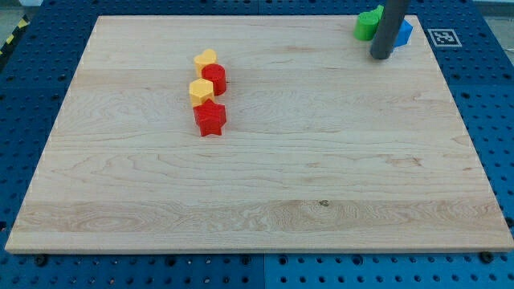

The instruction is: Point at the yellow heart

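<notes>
Two yellow blocks stand in a column of blocks left of the board's middle. The upper yellow block [206,60] has a notched top and looks like the heart. The lower yellow block [201,90] looks more many-sided. A red rounded block [215,79] sits between them, touching both. A red star [210,118] is at the column's bottom. My tip [381,56] rests on the board near the view's top right corner, far to the right of the yellow blocks.
A green block [368,24] and a blue block [404,32] sit at the board's top right edge, just above my tip, partly hidden by the rod. The wooden board [265,193] lies on a blue pegboard table.
</notes>
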{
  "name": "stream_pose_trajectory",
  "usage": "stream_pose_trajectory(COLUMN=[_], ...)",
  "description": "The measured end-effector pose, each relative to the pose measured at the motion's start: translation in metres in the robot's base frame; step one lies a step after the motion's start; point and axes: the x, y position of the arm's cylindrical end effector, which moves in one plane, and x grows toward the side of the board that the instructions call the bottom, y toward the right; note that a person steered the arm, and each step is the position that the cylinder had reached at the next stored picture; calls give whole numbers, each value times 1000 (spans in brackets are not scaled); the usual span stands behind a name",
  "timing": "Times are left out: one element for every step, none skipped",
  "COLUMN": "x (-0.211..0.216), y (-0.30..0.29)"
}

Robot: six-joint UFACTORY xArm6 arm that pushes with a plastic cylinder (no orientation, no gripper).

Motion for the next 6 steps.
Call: stream_pose_trajectory(x=[62, 101, 112, 99, 52, 11], y=[-24, -43, -55, -72, -151, -237])
